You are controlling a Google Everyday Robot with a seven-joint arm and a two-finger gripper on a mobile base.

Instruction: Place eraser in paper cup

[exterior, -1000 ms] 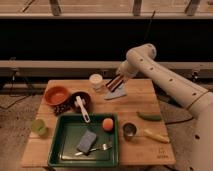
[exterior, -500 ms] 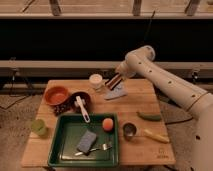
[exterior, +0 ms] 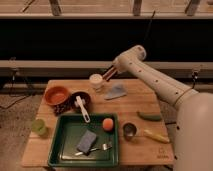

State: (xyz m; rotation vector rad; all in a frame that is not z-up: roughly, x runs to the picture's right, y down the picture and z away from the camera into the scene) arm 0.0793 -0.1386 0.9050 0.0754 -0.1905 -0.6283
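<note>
The white paper cup (exterior: 96, 80) stands upright at the back middle of the wooden table (exterior: 145, 102). My gripper (exterior: 107, 75) hangs just to the right of the cup's rim and slightly above it, angled down to the left. It is shut on the eraser (exterior: 104, 77), a small striped block that sticks out at the fingertips, close to the cup's rim. The white arm reaches in from the right.
A pale-blue triangular piece (exterior: 116, 92) lies right of the cup. An orange bowl (exterior: 56, 95) and a dark bowl (exterior: 75, 101) sit left. The green tray (exterior: 56, 145) holds a sponge (exterior: 86, 141) and an orange ball (exterior: 107, 123). A metal cup (exterior: 129, 131) and a green cup (exterior: 38, 127) flank it.
My gripper has moved left from above the triangular piece to beside the paper cup's rim, still shut on the eraser. Nothing on the table has moved.
</note>
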